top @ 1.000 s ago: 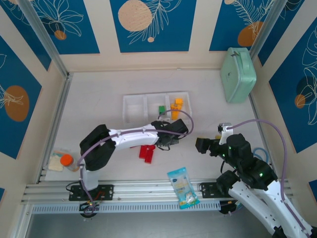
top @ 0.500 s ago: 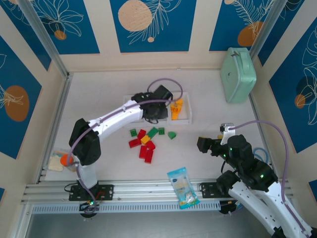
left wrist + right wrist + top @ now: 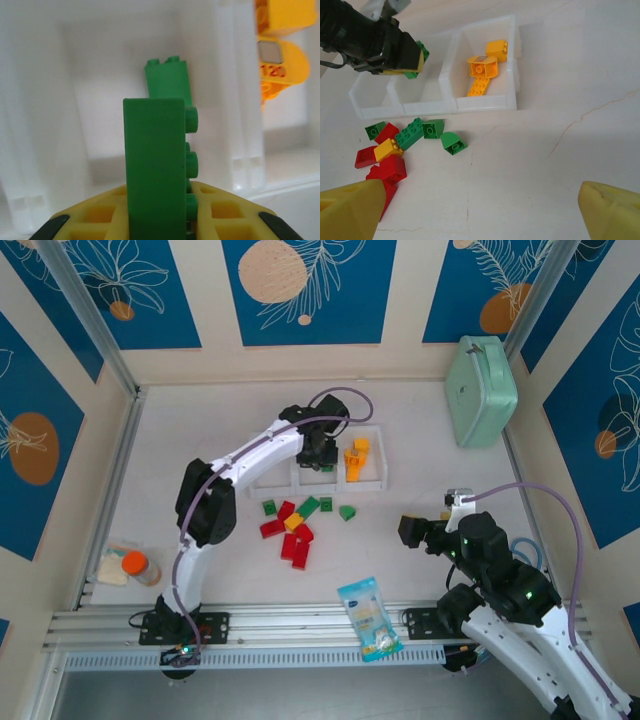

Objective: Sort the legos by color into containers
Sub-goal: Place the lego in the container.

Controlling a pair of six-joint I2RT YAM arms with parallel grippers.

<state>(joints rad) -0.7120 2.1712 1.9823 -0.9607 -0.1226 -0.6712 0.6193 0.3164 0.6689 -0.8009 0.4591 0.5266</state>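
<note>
1. Green brick (image 3: 155, 170) is pinched tight in the left gripper (image 3: 412, 64), hanging right over the middle bin (image 3: 100, 100) of the containers (image 3: 485, 102).
2. Another green one (image 3: 167, 80) already sits in that bin; yellow-orange pieces (image 3: 485, 67) are in the right bin (image 3: 512, 60).
3. Loose red, green and yellow legos (image 3: 395, 145) lie on the table (image 3: 530, 165) just near of the bins.
4. Right gripper (image 3: 482, 210) is off to the right, jaws wide apart, nothing in them.

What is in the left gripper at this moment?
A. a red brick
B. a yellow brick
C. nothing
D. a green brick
D: the left gripper is shut on a green brick, held over the middle bin, where a second green brick already lies.
</note>
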